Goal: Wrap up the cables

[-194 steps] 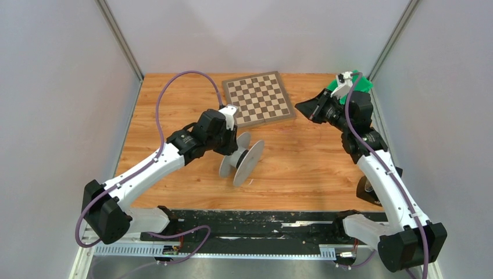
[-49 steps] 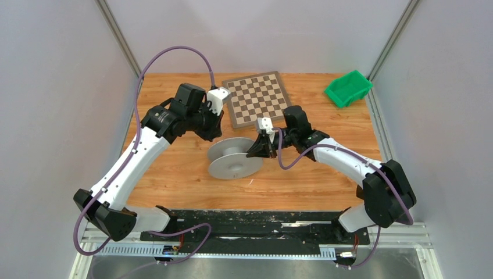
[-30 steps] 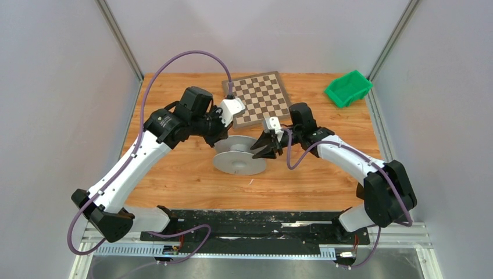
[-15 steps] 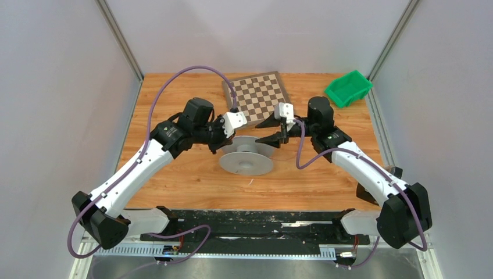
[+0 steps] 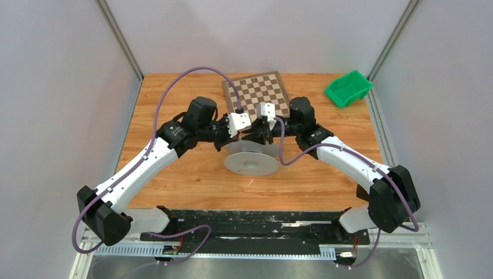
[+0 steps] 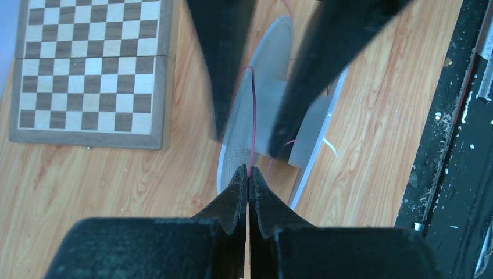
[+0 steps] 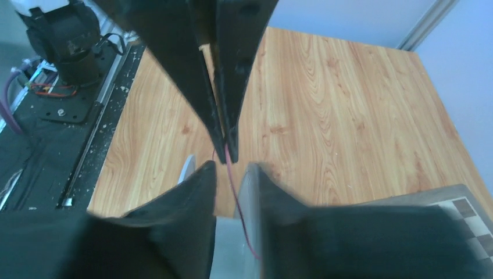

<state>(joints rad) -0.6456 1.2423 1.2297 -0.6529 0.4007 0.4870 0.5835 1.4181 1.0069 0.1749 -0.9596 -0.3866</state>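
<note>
A grey spool point(image 5: 252, 161) lies on the wooden table with its wide flange toward the camera. A thin red cable point(image 6: 253, 119) runs from the spool point(image 6: 272, 93) up to my left gripper point(image 6: 249, 172), which is shut on it. My right gripper point(image 7: 232, 168) faces the left one tip to tip over the spool point(image 7: 231, 250). Its jaws are open, and the red cable point(image 7: 235, 187) passes through the gap between them without being pinched. From the top view both grippers, left point(image 5: 246, 136) and right point(image 5: 259, 137), meet just above the spool's hub.
An unfolded checkerboard point(image 5: 258, 95) lies behind the spool, close to both wrists. A green bin point(image 5: 347, 88) stands at the back right corner. A black rail point(image 5: 256, 224) runs along the table's near edge.
My right gripper has swung left and down from beside the checkerboard until it meets the left gripper over the spool. The left gripper has risen slightly and the spool has turned.
</note>
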